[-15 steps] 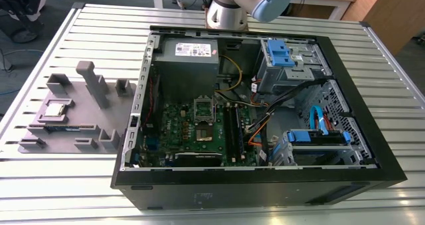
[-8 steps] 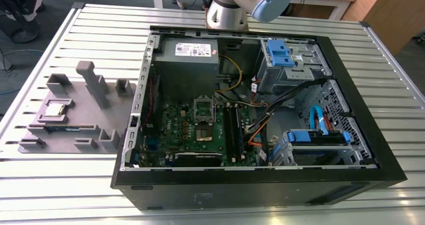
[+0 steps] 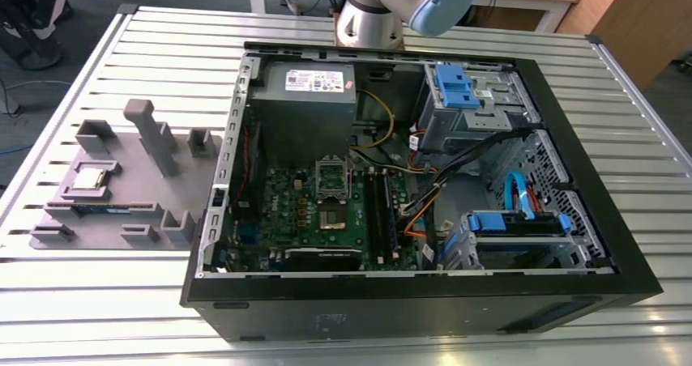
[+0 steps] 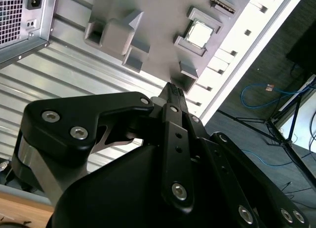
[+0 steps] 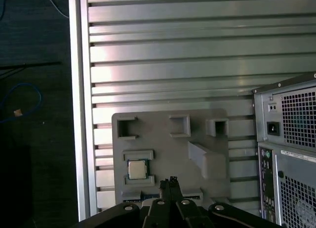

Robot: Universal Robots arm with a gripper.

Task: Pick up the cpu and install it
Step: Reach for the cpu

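The cpu [image 3: 92, 178] is a small square chip with a dull silvery top, lying flat in a recess of the grey holder plate [image 3: 146, 200] at the exterior view's left, beside the open computer case. Both wrist views look down on it from well above: cpu [image 4: 200, 33] and cpu [image 5: 138, 169] on the holder plate [image 5: 168, 149]. My gripper [image 4: 174, 88] [image 5: 171, 180] hangs high over the table, its black fingertips pressed together, shut with nothing between them. The arm [image 3: 378, 14] stands behind the case.
The open case [image 3: 422, 188] holds the green motherboard with its metal socket frame [image 3: 332, 177], a grey power-supply box [image 3: 308, 82] and blue drive bays. A dark-green memory stick [image 3: 103, 208] lies on the holder plate, which has upright posts [image 3: 151, 135]. The slatted table's edge [image 5: 76, 114] is near the plate.
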